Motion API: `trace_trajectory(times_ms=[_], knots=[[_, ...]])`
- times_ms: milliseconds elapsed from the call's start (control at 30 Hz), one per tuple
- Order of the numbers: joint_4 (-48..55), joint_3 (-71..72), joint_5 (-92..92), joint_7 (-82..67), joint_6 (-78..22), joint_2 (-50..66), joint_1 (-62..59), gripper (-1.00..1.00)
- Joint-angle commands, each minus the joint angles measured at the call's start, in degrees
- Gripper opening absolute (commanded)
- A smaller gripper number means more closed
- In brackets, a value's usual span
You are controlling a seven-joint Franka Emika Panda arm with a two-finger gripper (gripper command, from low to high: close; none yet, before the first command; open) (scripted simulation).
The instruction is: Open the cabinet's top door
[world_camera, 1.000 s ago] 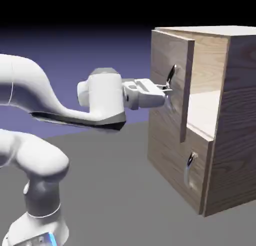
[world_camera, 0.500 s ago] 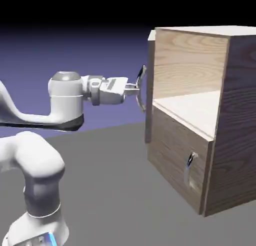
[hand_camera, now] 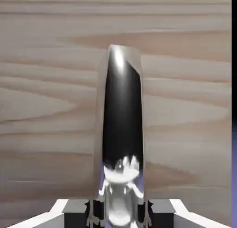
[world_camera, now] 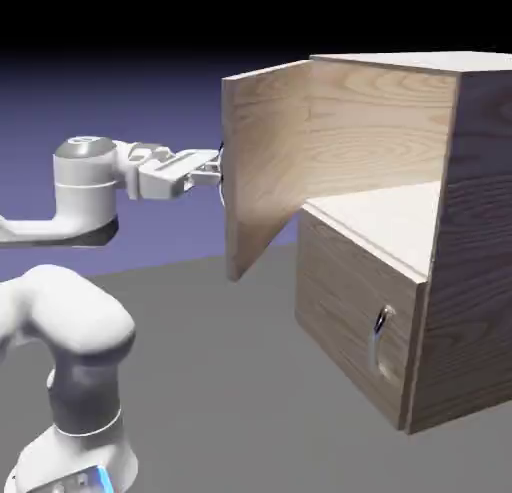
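Observation:
The wood-grain cabinet stands at the exterior view's right. Its top door is swung wide open toward the left, showing its inner face and the pale shelf inside. My gripper sits at the door's outer side, shut on the door's handle, which the door panel partly hides in the exterior view. In the hand view the long silver handle rises between my fingertips against the door's wood, with my gripper clamped on its middle.
The lower panel stays closed, with its short curved handle. My white arm stretches in from the left, its base at the lower left. Grey table lies before the cabinet.
The top door has swung from slightly ajar to wide open. My gripper, still holding the handle, moved left across the exterior view as the arm drew back.

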Motion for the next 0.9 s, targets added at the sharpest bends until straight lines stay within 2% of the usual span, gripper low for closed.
trace_trajectory(times_ms=[0, 200, 467, 867], knots=[[1.1, 2.1, 2.0, 0.2, -2.0, 1.0, -0.3, -1.00], [10.4, 14.5, 12.5, 1.7, -13.7, 7.9, -5.2, -1.00], [26.8, 30.2, 22.4, 3.2, -28.7, 15.6, -19.1, -1.00], [51.1, 48.3, 30.6, 1.2, -45.9, 17.0, -44.0, -1.00]])
